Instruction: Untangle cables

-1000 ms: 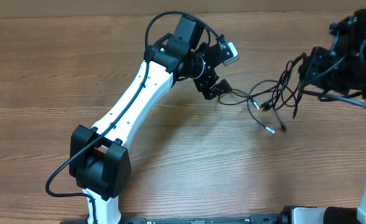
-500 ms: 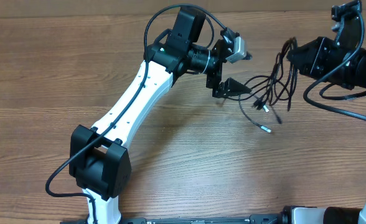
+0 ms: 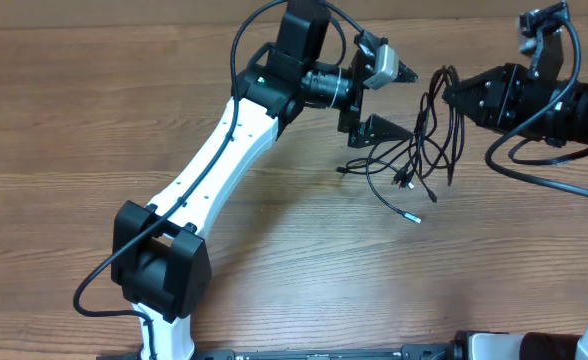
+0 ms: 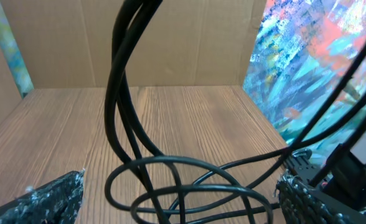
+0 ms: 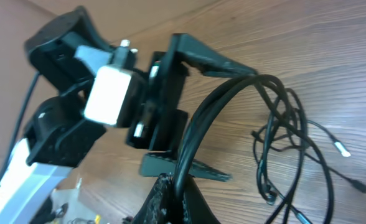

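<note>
The cables point(image 3: 422, 150) are a tangle of thin black wires hanging between both grippers, with plug tips point(image 3: 418, 217) low near the table. My right gripper point(image 3: 454, 95) is shut on the bundle's top loops, and in the right wrist view the wires point(image 5: 233, 99) run out of its closed fingers point(image 5: 170, 202). My left gripper point(image 3: 394, 100) is open wide, one finger point(image 3: 404, 72) above and one below. In the left wrist view, cable loops point(image 4: 189, 186) lie between its spread fingers point(image 4: 43, 202) without being pinched.
The left arm's white link point(image 3: 214, 160) and black base point(image 3: 159, 270) cross the left half of the wooden table point(image 3: 54, 150). The right arm's body and its thick cable point(image 3: 564, 170) fill the right edge. A cardboard wall point(image 4: 183, 37) stands behind.
My left gripper has turned while wide open, moving up and right around the cables. My right gripper has moved left with the bundle, and the tangle has shifted left.
</note>
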Controlling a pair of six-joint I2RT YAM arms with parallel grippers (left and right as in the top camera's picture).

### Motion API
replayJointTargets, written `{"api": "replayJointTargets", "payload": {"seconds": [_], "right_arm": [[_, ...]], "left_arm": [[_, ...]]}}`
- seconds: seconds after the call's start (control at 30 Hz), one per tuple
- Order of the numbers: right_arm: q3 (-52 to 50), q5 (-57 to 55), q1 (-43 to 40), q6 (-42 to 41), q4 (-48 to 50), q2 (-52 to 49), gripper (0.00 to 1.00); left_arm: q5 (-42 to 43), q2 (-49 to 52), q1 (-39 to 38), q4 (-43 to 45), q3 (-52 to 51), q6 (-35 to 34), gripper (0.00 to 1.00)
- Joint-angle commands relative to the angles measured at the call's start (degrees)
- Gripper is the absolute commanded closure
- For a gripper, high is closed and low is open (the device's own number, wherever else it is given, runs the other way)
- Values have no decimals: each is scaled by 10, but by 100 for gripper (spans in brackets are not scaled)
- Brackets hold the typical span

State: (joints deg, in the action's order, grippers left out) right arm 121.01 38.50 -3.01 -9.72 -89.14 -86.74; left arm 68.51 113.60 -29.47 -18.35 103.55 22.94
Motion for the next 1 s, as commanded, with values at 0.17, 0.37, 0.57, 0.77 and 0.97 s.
{"api": "replayJointTargets", "payload": {"seconds": [0.17,0.37,0.57,0.77,0.97], "right_arm": [[17,73,-1,8,17,5,96],[17,94,0,8,17,5,96],[17,94,0,9,24,5,96],[17,55,-1,13,24,5,96],[17,-70,-1,8,8,5,96]], "left_arm": [[-5,29,-18,31,4,-35,1],[-47,33,-19,50,4,-54,0],[-71,33,-21,51,4,-55,91],[-121,33,-20,48,4,-78,96],[-268,33,-2,-2,4,-78,96]]}}
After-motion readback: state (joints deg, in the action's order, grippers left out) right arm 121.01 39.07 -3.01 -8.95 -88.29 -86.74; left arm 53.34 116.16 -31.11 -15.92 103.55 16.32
